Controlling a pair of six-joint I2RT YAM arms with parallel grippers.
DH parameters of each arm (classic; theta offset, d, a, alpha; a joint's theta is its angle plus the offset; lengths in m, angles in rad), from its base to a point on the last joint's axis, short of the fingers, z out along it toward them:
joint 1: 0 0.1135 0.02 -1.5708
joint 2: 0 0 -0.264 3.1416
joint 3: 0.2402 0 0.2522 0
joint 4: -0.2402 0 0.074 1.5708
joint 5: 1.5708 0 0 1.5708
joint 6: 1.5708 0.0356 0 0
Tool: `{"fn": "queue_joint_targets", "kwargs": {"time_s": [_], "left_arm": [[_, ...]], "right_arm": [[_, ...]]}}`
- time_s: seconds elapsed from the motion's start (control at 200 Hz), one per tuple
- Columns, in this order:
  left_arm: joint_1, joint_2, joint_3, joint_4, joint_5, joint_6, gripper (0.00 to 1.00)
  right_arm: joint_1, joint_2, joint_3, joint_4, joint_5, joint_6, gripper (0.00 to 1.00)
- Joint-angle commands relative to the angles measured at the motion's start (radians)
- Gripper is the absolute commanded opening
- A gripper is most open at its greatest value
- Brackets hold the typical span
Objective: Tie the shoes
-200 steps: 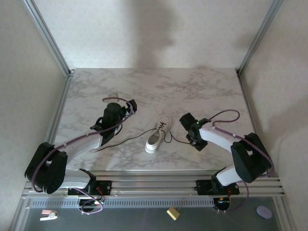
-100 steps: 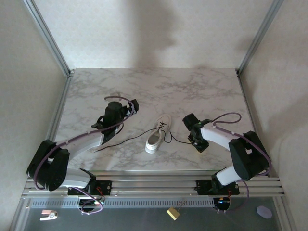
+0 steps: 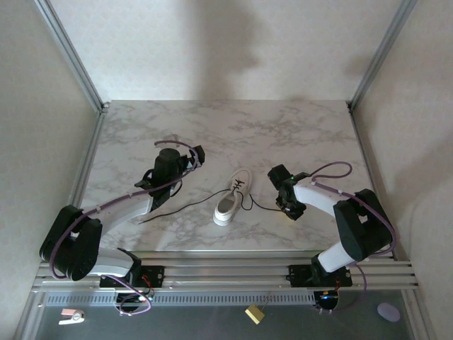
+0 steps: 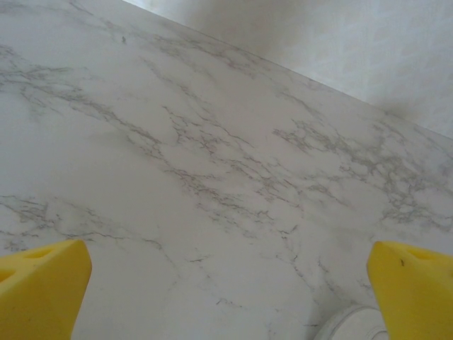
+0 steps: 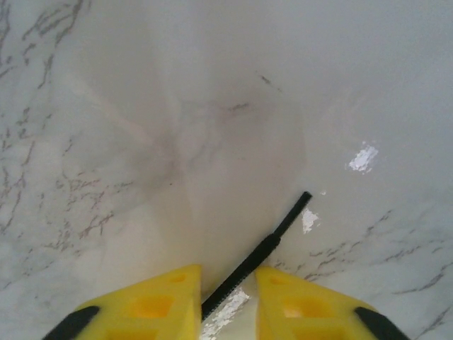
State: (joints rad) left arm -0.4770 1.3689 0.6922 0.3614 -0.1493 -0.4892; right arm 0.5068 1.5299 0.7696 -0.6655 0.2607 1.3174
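The white shoe (image 3: 231, 200) lies near the table's middle with its black laces untied. One lace (image 3: 177, 210) trails left and the other lace (image 3: 263, 207) trails right. My right gripper (image 3: 289, 210) points down at the right lace's end. In the right wrist view the lace tip (image 5: 276, 234) runs between the yellow fingers (image 5: 159, 301), and my right gripper (image 5: 228, 283) shows a narrow gap wider than the lace. My left gripper (image 3: 195, 157) hovers to the upper left of the shoe. Seen from the left wrist, my left gripper (image 4: 226, 283) is wide open over bare marble, with the shoe's edge (image 4: 354, 327) at the bottom right.
The marble table (image 3: 233, 127) is boxed in by white walls and metal posts (image 3: 71, 57) at the sides. The arms' base rail (image 3: 226, 273) runs along the near edge. Open tabletop lies behind the shoe.
The right gripper's jaws have narrowed around the right lace's end, and it has shifted slightly towards the shoe. The left arm edged a little right and its gripper stayed open.
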Motion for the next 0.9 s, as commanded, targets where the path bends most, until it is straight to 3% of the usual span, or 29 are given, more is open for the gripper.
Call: {"fn": "queue_joint_targets", "kwargs": {"time_s": [0.0,0.15,0.345,0.546,0.641,0.751,0.891], "left_arm": [[-0.003,-0.026,0.025,-0.047,-0.020,0.024,1.00],[-0.003,-0.053,0.017,-0.062,-0.073,0.020,0.99],[-0.002,-0.078,0.040,-0.194,-0.260,-0.091,0.99],[-0.002,-0.120,0.049,-0.393,-0.340,-0.207,0.99],[-0.003,-0.142,0.050,-0.519,-0.363,-0.289,0.99],[-0.003,-0.163,0.060,-0.717,-0.384,-0.425,0.99],[-0.025,-0.155,0.075,-0.968,-0.378,-0.602,0.99]], "right_arm": [[-0.018,0.069,-0.060,0.096,-0.017,0.006,0.14],[-0.018,0.015,-0.061,0.079,0.015,-0.007,0.00],[-0.016,-0.231,-0.038,-0.012,0.159,-0.046,0.00],[-0.016,-0.512,0.011,0.060,0.259,-0.308,0.00],[-0.016,-0.566,0.054,0.149,0.228,-0.507,0.00],[-0.015,-0.593,0.088,0.274,0.065,-0.733,0.00],[-0.010,-0.572,0.135,0.294,-0.033,-0.831,0.00]]}}
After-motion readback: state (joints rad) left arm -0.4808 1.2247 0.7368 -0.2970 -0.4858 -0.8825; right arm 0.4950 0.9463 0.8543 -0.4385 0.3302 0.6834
